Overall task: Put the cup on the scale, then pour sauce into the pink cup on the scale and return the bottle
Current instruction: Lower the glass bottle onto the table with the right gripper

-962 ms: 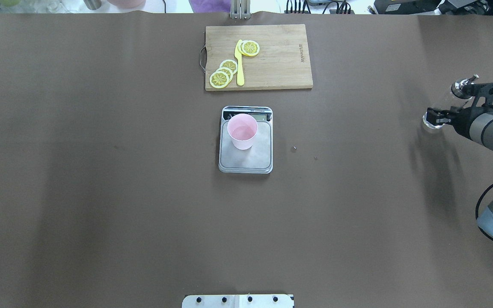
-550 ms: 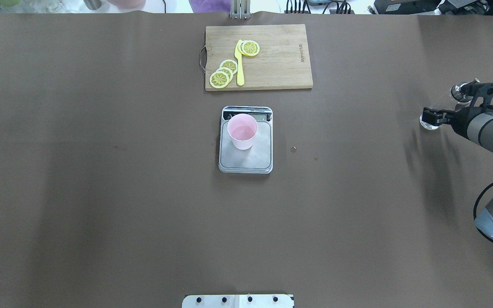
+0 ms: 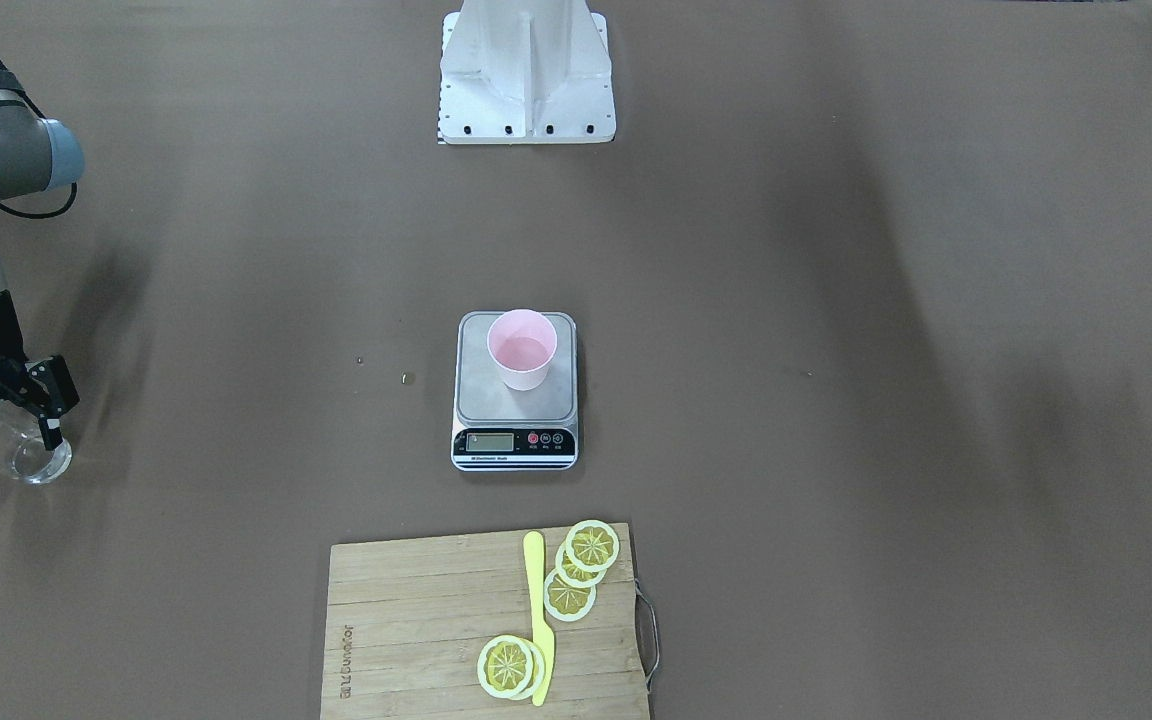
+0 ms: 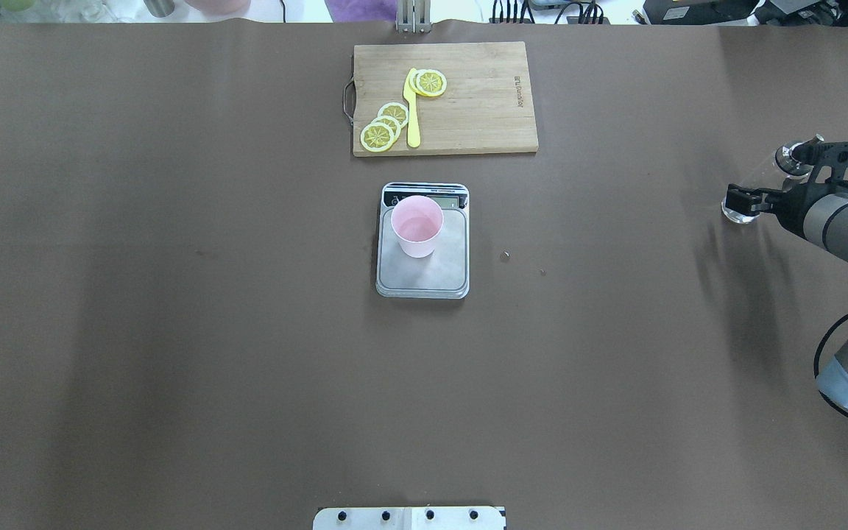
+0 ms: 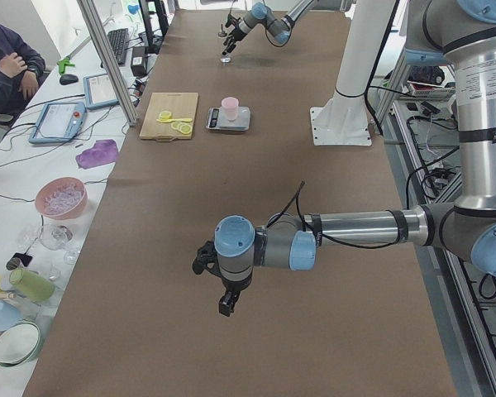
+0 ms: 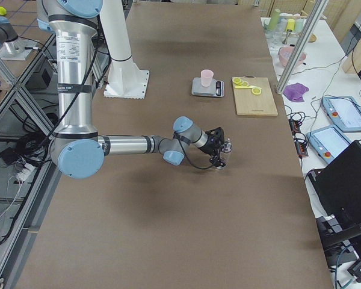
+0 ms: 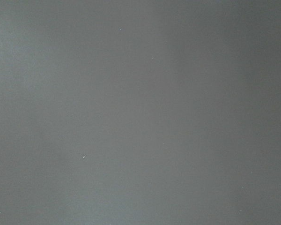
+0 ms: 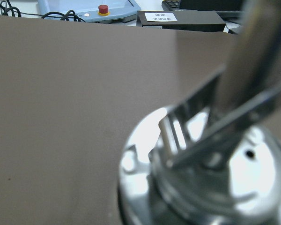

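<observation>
Since a second ago the right arm has moved slightly toward the scale and stood the bottle [image 4: 757,193] more upright, its base now on the table [image 4: 174,294] far to the scale's right; cup and scale have not moved.

Largest is the table, a flat matte brown sheet. Beyond the scale lies a rectangular wooden board [image 4: 483,103] with visible grain and a wire handle, carrying round yellow lemon slices [image 4: 380,132] and a slim yellow plastic knife [image 4: 412,110]. The scale [image 4: 422,272] is a small rectangle with rounded corners, a brushed steel-grey platform and a black front panel. On the platform, toward the panel end, stands the cup [image 4: 417,225], a smooth pale pink tapered tumbler.

The right arm reaches out low from the scale's right, forearm nearly level, and the right gripper [image 4: 751,199] is clamped round the clear glass bottle's lower body. Its shiny metal cap fills the right wrist view, blurred.

The left gripper [image 5: 217,279] hangs over bare table well away from the scale; whether it is wide or narrow I cannot tell.
</observation>
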`<state>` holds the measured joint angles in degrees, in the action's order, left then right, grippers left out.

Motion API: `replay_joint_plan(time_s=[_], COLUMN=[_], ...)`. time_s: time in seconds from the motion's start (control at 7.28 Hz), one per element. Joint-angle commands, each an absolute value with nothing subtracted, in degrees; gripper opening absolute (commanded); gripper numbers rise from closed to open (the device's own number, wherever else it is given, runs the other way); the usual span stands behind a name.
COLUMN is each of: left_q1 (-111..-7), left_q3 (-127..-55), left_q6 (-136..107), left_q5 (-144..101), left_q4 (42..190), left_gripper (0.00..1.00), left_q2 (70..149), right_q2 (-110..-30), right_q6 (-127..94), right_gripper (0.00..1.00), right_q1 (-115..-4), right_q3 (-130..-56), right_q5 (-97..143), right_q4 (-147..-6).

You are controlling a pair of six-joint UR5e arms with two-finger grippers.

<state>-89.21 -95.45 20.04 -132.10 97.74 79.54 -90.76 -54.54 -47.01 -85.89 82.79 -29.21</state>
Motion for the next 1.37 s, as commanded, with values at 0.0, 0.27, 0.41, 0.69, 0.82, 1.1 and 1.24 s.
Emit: replay_joint_plan(time_s=[0.0,0.27,0.41,0.69,0.82,1.1,1.24], left_q1=[-89.21,-89.21,-89.21,-89.21,-89.21,-89.21,-89.21], left_q3=[-95.36,-95.19,-95.19,-95.1,-95.1,-95.19,-95.27], left_q6=[20.04,20.13,20.13,20.48,20.48,20.48,20.48], left_q5=[-132.1,-132.1,-132.1,-132.1,-132.1,-132.1,-132.1], left_q4=[97.73,97.73,97.73,97.73,97.82,97.82,97.74], left_gripper=[0.98,0.98,0.98,0.98,0.98,0.98,0.98], left_q2=[79.54,79.54,79.54,79.54,79.45,79.54,79.54], right_q2=[-91.05,-94.37,-97.35,-100.27,-101.5,-105.54,-106.6], right_q6=[-54.58,-54.67,-55.54,-58.08,-58.62,-58.89,-58.71], right_gripper=[1.0,1.0,1.0,1.0,1.0,1.0,1.0], right_q1=[-46.93,-46.32,-45.54,-43.95,-43.08,-42.45,-42.71], right_q3=[-86.39,-87.79,-88.5,-92.27,-92.98,-97.53,-97.99], right_q5=[82.79,82.71,82.79,82.53,81.83,82.08,83.31], right_q4=[-29.18,-26.74,-22.8,-21.88,-21.8,-21.88,-21.8])
